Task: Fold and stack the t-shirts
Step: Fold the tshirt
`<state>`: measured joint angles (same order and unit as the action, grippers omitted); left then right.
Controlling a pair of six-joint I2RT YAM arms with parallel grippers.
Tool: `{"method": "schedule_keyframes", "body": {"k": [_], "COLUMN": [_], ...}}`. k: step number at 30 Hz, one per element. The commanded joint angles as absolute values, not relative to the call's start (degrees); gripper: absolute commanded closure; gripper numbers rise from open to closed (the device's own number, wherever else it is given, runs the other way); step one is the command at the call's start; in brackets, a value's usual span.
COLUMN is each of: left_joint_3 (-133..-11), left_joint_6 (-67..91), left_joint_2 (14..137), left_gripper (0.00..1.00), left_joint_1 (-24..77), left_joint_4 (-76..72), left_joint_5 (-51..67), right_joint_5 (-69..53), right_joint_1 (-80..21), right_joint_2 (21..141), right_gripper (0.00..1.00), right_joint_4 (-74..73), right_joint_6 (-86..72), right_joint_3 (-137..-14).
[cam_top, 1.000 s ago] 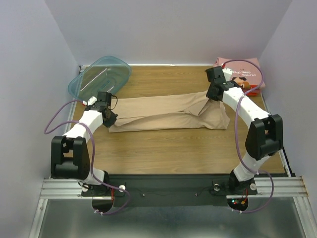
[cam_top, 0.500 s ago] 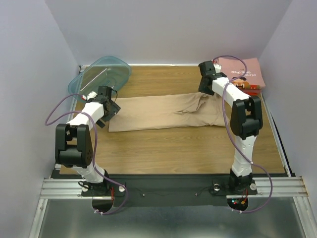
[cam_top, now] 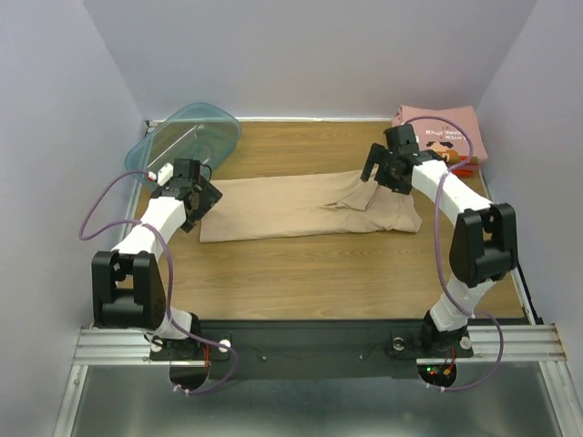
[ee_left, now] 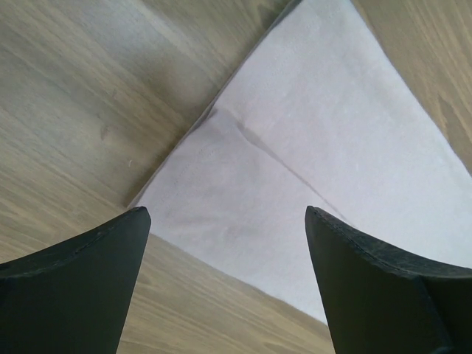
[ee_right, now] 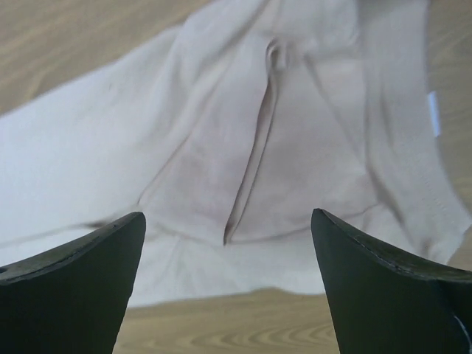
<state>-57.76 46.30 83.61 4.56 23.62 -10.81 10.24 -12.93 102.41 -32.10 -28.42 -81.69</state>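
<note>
Left gripper (ee_left: 227, 217): jaws spread wide, empty, above the left corner of the plain tan cloth t-shirt (cam_top: 291, 205).
Right gripper (ee_right: 228, 221): jaws spread wide, empty, above its rumpled right end.
Tan shirt: a long folded strip lying across the wooden table (cam_top: 319, 273).
Dusty pink printed t-shirt (cam_top: 446, 135): folded, in the far right corner.

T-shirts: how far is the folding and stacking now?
Done: the pink shirt lies folded on the red-orange shirt, far right corner. In hand: the tan shirt is a long strip, rumpled at right; left gripper and right gripper hover open over its ends. Left: fold it shorter, stack it.
</note>
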Motion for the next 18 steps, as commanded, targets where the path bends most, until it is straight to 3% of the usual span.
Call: {"method": "schedule_keyframes", "body": {"k": [1, 18], "left_joint_3": [-54.1, -45.0], "left_joint_6": [44.4, 43.2], "left_joint_2": [78.9, 73.9], "left_gripper": [0.01, 0.01], "left_joint_1": [5.0, 5.1], "left_joint_4": [22.1, 20.2], "left_joint_5": [-8.1, -7.7], "right_joint_5": [-5.4, -9.1], "right_joint_1": [-13.2, -14.9], "right_joint_2": [99.8, 110.5], "right_gripper": [0.00, 0.00], "right_joint_4": [-24.6, -20.7], "right_joint_6": [-29.8, -28.7], "right_joint_3": [-74.6, -78.6]}}
